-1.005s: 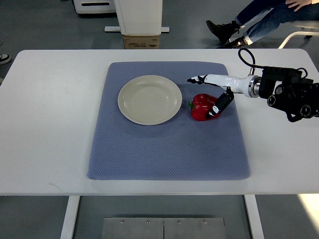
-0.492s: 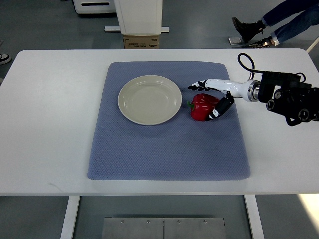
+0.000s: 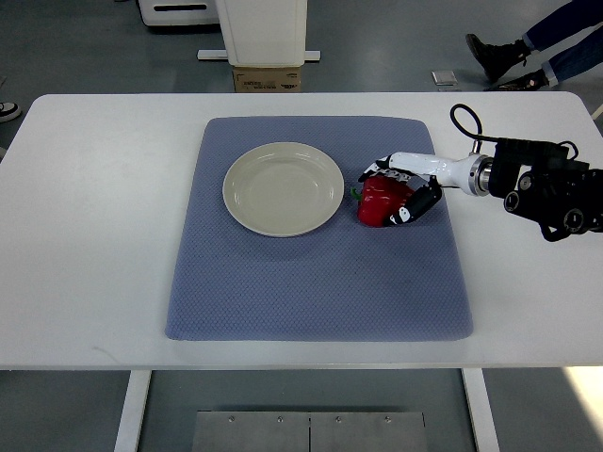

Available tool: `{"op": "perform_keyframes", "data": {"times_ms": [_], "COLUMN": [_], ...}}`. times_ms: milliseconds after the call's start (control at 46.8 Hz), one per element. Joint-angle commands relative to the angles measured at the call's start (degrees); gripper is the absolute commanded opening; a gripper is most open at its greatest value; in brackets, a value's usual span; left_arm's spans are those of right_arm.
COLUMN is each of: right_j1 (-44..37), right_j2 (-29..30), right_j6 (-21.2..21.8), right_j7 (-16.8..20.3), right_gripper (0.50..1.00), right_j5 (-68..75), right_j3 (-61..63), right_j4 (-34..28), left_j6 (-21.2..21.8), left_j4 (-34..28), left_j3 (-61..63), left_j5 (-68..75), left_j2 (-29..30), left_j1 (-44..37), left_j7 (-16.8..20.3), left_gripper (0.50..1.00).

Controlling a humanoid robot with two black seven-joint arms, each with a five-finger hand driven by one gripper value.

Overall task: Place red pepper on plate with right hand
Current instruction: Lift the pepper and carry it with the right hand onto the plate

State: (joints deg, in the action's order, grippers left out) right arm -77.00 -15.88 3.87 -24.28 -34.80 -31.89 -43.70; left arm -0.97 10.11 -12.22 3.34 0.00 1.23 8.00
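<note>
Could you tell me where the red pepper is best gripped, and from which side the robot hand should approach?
Grip the red pepper across its broad body, coming from the right, away from the plate. Its stem points left toward the plate, leaving the rounded flanks free. The right robot hand already brackets it that way.

Pretty clearly a robotics lab or test room: a plain white counter (image 3: 104,235) is set on a grey floor (image 3: 85,47), white equipment (image 3: 264,28) is parked behind it, and a seated person's legs (image 3: 537,47) are seen nearby.
</note>
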Motion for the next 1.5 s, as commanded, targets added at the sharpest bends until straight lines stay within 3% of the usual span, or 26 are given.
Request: {"op": "perform_keyframes", "data": {"times_ms": [0,578,1219,1476], "right_j1": [-0.17,-4.39,-8.96,-8.08], "right_j2": [-0.12,0.23,15.7,15.88], "right_j6": [-0.01,0.87,1.05,1.05], "right_j7": [0.02,1.51,6.61,7.93], "right_gripper": [0.5,0.5,0.5,0.5], "right_j5": [0.09,0.53,0.97,1.14], "right_j3": [0.25,1.83,6.4,7.72], "right_j4": [0.1,-0.07,3.18,3.88], "left_j6": [0.0,0.0,0.0,0.0], "left_j4": [0.0,0.0,0.0,0.0], "left_j3": [0.0,0.0,0.0,0.0], "left_j5": [0.0,0.0,0.09,0.0], "left_j2": [0.0,0.0,0.0,0.0], "left_j1": [0.0,0.0,0.0,0.0], "left_j7": [0.0,0.0,0.0,0.0], "left_gripper": [1.0,1.0,1.0,1.0]}}
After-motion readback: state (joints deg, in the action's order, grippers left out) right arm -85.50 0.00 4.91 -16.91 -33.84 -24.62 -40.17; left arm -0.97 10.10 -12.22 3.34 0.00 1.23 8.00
